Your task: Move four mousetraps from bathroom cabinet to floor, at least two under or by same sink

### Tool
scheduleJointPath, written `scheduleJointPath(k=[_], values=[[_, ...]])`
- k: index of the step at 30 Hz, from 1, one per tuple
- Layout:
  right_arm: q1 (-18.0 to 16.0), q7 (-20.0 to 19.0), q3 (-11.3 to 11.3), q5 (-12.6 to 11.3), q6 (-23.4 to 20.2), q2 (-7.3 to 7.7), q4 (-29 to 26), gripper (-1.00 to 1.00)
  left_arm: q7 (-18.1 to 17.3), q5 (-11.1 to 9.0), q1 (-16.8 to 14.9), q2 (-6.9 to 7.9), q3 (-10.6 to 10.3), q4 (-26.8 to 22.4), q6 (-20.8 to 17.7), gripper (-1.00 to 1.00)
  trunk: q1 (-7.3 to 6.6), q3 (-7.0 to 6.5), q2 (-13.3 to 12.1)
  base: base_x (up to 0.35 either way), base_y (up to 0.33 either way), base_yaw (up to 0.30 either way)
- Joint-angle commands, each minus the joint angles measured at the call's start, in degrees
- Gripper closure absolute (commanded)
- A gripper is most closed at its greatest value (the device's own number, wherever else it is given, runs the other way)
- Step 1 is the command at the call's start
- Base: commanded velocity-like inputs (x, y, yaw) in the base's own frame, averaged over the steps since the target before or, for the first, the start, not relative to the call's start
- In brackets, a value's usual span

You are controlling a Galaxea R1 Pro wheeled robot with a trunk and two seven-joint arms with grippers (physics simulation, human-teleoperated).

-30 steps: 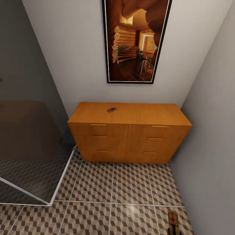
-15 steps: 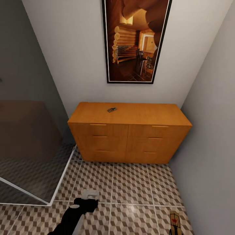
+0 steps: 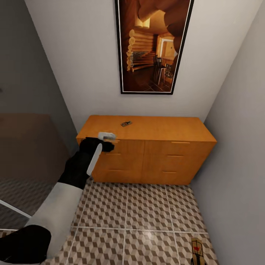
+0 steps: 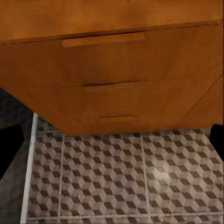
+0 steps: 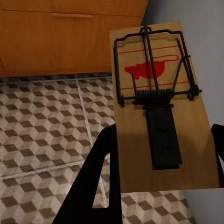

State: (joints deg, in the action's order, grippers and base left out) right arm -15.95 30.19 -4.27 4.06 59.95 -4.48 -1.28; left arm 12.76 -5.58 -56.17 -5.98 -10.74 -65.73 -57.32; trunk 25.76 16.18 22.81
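Mousetrap [image 5: 161,98]: clamped between right gripper [image 5: 163,154] jaws, well above floor [image 3: 147,213]. Left gripper [image 3: 105,141]: risen within a second to cabinet [image 3: 147,154] top-left drawer handle [image 4: 103,39], jaws apart, likely to reach for the mousetrap on top. Second mousetrap [image 3: 126,123]: on cabinet top, beyond.

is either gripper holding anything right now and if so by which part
The right gripper holds a mousetrap, its fingers at the board's long side edges near the plain end. The left gripper holds nothing, near the cabinet.
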Motion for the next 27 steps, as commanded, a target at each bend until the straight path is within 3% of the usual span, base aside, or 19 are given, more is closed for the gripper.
scheduleJointPath(k=[1, 5, 9, 12, 13, 14, 16, 18, 19, 21, 22, 27], values=[[-0.04, 0.57, -0.39, 0.24, 0.02, 0.00, 0.05, 1.00, 0.86, -0.84, -1.11, 0.00, 0.30, 0.80, -0.19, -1.00, 0.03, 0.12, 0.11, 0.000, 0.000, 0.000], [-0.04, 0.57, -0.39, 0.24, 0.00, 0.00, 0.04, 1.00, 1.57, -1.07, -4.33, 0.02, 1.42, -0.33, -0.56, -1.00, 0.03, 0.12, 0.11, 0.000, 0.000, 0.000], [-0.04, 0.57, -0.39, 0.24, 0.00, 0.00, 0.04, 1.00, 1.31, -1.28, -4.94, 0.14, 1.56, -3.74, -0.91, -1.00, 0.03, 0.12, 0.11, 0.000, 0.000, 0.000], [-0.04, 0.57, -0.39, 0.24, -0.01, -0.06, 0.04, 1.00, -0.66, -1.32, -5.08, 1.19, 1.35, -6.17, -1.00, -1.00, 0.03, 0.12, 0.11, 0.000, 0.000, 0.000], [-0.04, 0.57, -0.40, 0.24, -0.01, -0.07, 0.04, 1.00, -2.52, -1.30, -5.12, 2.05, 1.24, -7.14, -1.01, -1.00, 0.03, 0.12, 0.11, 0.000, 0.000, 0.000], [-0.04, 0.57, -0.41, 0.24, -0.01, -0.08, 0.04, 1.00, -6.69, -1.29, -5.15, 3.52, 1.07, -8.61, -1.02, -1.00, 0.03, 0.12, 0.11, 0.000, 0.000, 0.000], [-0.04, 0.54, -0.42, 0.24, -0.01, -0.08, 0.04, 1.00, -10.08, -1.28, -5.16, 4.67, 1.01, -9.46, -1.03, -1.00, 0.03, 0.12, 0.11, 0.000, 0.000, 0.000], [-0.04, 0.52, -0.45, 0.26, -0.02, -0.09, 0.04, 1.00, -17.40, -1.28, -5.17, 7.64, 0.77, -10.66, -1.00, -1.00, 0.03, 0.12, 0.11, 0.000, 0.000, 0.000], [-0.04, 0.50, -0.46, 0.29, -0.01, -0.09, 0.04, 1.00, -19.16, -1.27, -5.17, 8.38, 0.59, -10.87, -0.99, -1.00, 0.03, 0.12, 0.11, 0.000, 0.000, 0.000], [-0.04, 0.49, -0.47, 0.31, -0.03, -0.09, 0.04, 1.00, -25.14, -1.27, -5.18, 11.35, -0.56, -11.36, -0.97, -1.00, 0.03, 0.12, 0.11, 0.000, 0.000, 0.000], [-0.04, 0.49, -0.47, 0.32, -0.05, -0.09, 0.04, 1.00, -28.69, -1.25, -5.18, 14.16, -1.43, -11.56, -0.91, -1.00, 0.03, 0.12, 0.11, 0.000, 0.000, 0.000], [-0.04, 0.48, -0.48, 0.33, -0.04, -0.09, 0.04, 1.00, -30.95, -1.26, -5.18, 16.69, -2.23, -11.47, -0.87, -1.00, 0.03, 0.12, 0.11, 0.000, 0.000, 0.000]])
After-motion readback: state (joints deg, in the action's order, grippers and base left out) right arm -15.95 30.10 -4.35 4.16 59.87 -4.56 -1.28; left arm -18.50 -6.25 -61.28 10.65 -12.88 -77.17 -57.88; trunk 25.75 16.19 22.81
